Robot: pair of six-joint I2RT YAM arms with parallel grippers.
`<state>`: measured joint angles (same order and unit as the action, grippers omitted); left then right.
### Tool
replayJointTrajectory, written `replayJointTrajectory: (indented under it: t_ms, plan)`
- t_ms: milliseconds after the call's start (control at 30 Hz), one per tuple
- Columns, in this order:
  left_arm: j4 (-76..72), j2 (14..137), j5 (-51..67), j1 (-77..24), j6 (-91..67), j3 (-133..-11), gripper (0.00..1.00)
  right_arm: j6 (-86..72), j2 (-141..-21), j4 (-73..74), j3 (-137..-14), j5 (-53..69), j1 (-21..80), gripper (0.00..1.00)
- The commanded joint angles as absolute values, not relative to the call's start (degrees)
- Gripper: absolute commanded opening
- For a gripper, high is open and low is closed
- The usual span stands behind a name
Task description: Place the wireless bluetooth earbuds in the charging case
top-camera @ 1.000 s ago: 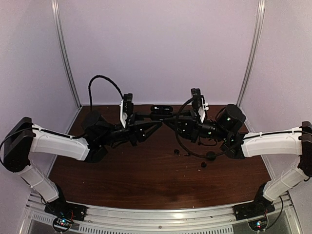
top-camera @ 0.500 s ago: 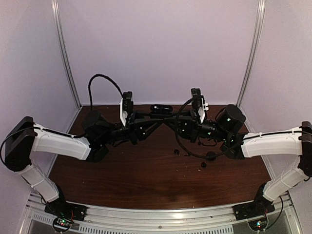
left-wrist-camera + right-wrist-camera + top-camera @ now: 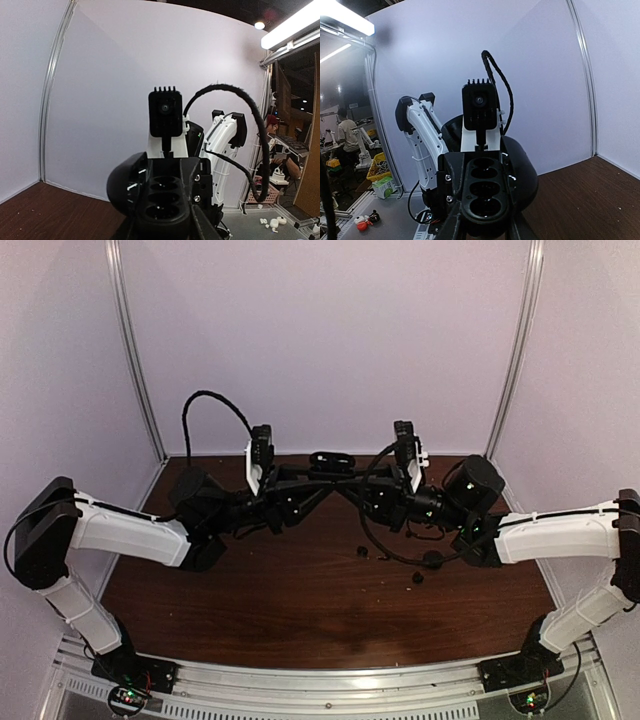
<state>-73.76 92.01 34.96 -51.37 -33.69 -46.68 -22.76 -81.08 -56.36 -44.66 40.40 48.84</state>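
Dark brown wood table (image 3: 300, 610), glossy nr the front edge, carries two tiny black earbuds (image 3: 360, 552) lying loose & well apart on its R half, one nr centre, 2nd (image 3: 417, 578) further front-right, orientation prob. too small to tell.

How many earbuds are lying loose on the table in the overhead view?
2. One earbud lies right of the table's middle; the other sits further right and nearer the bases. More may be hidden under the arms.
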Motion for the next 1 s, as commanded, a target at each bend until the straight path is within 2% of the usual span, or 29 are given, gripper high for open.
replayJointTrajectory:
  t_ms: [0, 167, 300, 333, 433, 967]
  plan:
    - [-77.38, 92.80, 36.49, -51.59, -34.57, -49.00, 0.34, -22.25, -81.31, -57.22, -44.12, 40.02, 49.39, 0.01]
    - [-77.62, 93.18, 36.82, -51.59, -34.89, -49.12, 0.33, -22.15, -81.15, -57.21, -43.96, 39.86, 49.39, 0.01]
    - [-77.62, 93.26, 36.74, -51.55, -34.89, -48.96, 0.28, -22.15, -80.95, -57.52, -43.69, 39.65, 49.40, 0.01]
    - [-77.64, 93.26, 36.67, -51.59, -34.89, -48.86, 0.28, -22.15, -80.95, -57.56, -43.73, 39.62, 49.40, 0.01]
    - [-77.63, 93.44, 36.48, -51.57, -34.89, -48.69, 0.39, -22.34, -80.95, -57.77, -44.02, 39.92, 49.39, 0.01]
    - [-61.91, 86.95, 27.74, -51.50, -31.04, -48.17, 0.41, -14.79, -78.09, -48.34, -43.92, 38.98, 49.55, 0.00]
